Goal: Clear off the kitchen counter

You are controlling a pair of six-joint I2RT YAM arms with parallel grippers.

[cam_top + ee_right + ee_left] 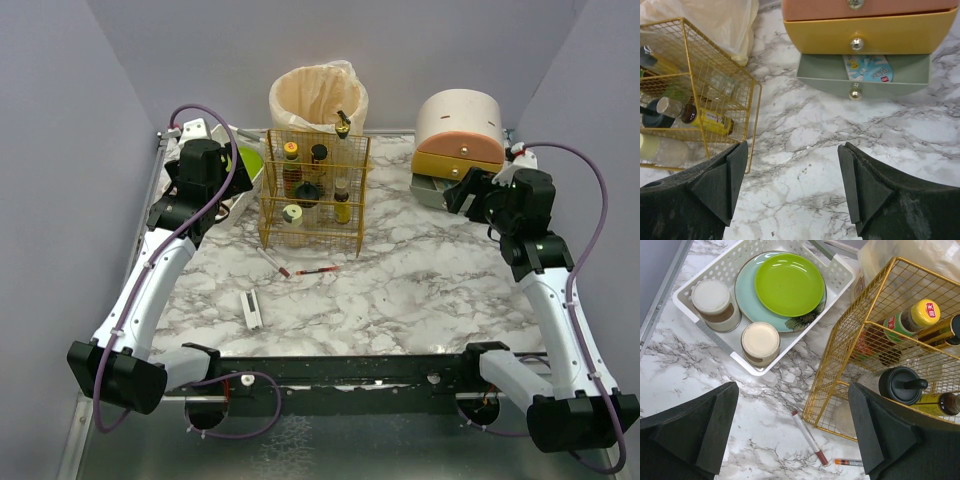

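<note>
The worktop (420, 290) spans the field ahead of both arms, and the loose items lie on its near-left part. A pen (809, 438) lies just off the near foot of the rack (860, 315), touching nothing. Its long axis runs diagonally, far-left to near-right. A second pen (318, 270) lies just to its right, roughly crosswise. A white bar (253, 308), possibly a remote though the view is too coarse to say, lies nearer the bases.

The left tool (792, 435) is released, jaws spread wide, and hangs above the worktop. In the wrist view the first pen sits between its fingers and the tray (722, 270) is just beyond. The left arm is judged the nearer. The pick calls for a descent with the jaws set across the pen's axis.

The right tool (792, 182) is likewise released and empty. It faces the drawer unit (865, 30), whose lowest drawer (815, 80) stands open, well apart from the pens.
</note>
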